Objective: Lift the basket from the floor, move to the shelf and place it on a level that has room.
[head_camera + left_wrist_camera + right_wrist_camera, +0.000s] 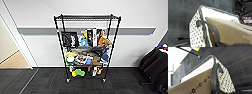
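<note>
The basket [197, 36], cream-white with a dotted weave, hangs close under both wrist cameras above the dark carpet floor [179, 16], a brown cardboard box [233, 31] standing inside it; a dark looped handle [210, 26] arches at its rim, and whether either gripper's fingers are closed on it I cannot tell. Ahead, the shelf [86, 47] stands against the white wall [40, 47]; its top level [86, 17] is bare, the lower tiers crowded.

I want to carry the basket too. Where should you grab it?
Probably by the dark loop handles, one at each short end: one handle on one end, the other on the opposite end. Come from above, one hand per end, since the basket is open-topped with a cardboard box standing inside, so it stays level.
</note>
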Controlling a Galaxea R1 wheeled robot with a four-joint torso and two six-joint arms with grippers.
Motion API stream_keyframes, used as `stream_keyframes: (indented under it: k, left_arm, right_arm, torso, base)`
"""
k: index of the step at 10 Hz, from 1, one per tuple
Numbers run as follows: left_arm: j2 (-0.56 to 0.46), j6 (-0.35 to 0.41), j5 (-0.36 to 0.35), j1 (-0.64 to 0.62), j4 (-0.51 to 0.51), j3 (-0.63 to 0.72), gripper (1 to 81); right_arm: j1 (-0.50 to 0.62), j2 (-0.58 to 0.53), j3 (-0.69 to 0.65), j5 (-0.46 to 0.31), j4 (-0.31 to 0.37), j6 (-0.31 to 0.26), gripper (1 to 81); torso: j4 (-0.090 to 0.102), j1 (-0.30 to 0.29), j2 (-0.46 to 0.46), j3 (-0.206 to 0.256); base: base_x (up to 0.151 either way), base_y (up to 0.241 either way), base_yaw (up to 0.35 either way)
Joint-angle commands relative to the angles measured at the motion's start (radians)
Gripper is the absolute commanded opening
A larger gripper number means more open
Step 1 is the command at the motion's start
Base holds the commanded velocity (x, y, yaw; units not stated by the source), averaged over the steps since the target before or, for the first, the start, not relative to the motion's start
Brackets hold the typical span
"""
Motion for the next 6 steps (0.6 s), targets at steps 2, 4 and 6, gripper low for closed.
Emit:
stream_keyframes:
  k: [2, 4, 6]
  left_arm:
    - [-0.005, 0.000, 0.039, -0.107, -0.027, 0.051, 1.0]
    - [0.000, 0.001, 0.039, -0.096, -0.027, 0.045, 1.0]
    - [-0.001, 0.001, 0.039, -0.092, -0.028, 0.045, 1.0]
  right_arm:
    - [0.098, -0.007, 0.067, -0.046, 0.029, 0.009, 1.0]
    - [0.089, -0.007, 0.064, -0.046, 0.025, 0.006, 1.0]
    - [0.086, -0.007, 0.066, -0.046, 0.025, 0.006, 1.0]
  torso:
    - [0.000, -0.085, 0.132, 0.069]
    - [0.000, -0.131, 0.200, 0.101]
    - [0.000, -0.176, 0.270, 0.119]
  base:
    - [0.000, 0.000, 0.000]
    - [0.000, 0.000, 0.000]
    - [0.000, 0.000, 0.000]
